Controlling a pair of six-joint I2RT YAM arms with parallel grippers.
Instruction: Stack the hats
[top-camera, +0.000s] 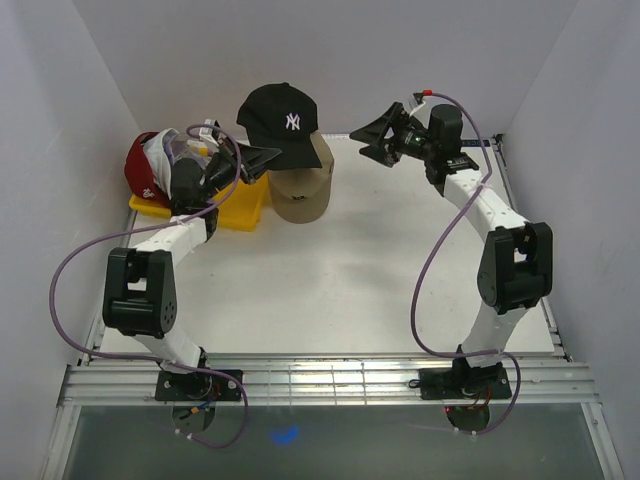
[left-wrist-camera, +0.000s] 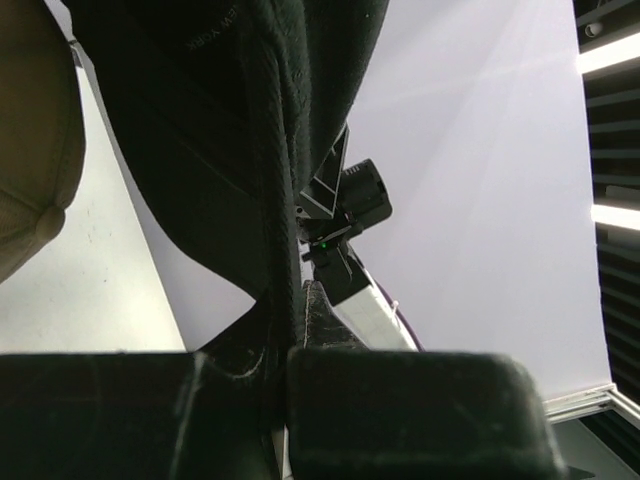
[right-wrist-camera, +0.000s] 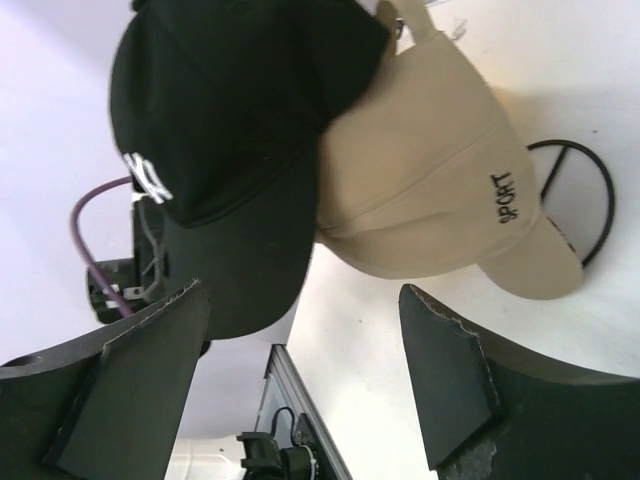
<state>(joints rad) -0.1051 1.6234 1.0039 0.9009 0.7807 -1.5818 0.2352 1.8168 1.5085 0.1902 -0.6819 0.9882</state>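
Mid-table, the beige cap (top-camera: 302, 192) sits under the black cap (top-camera: 284, 120), which tilts over it with its brim pinched tight in the left gripper (top-camera: 266, 156). Just beside them, the right gripper (top-camera: 358, 142) stands wide open and empty. At left, the red cap (top-camera: 143, 165) lies in the yellow tray (top-camera: 245, 215).

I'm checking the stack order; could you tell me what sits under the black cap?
The beige cap is under the black cap, which tilts over its crown. Beneath the beige one only a wire loop shows; the rest is covered.
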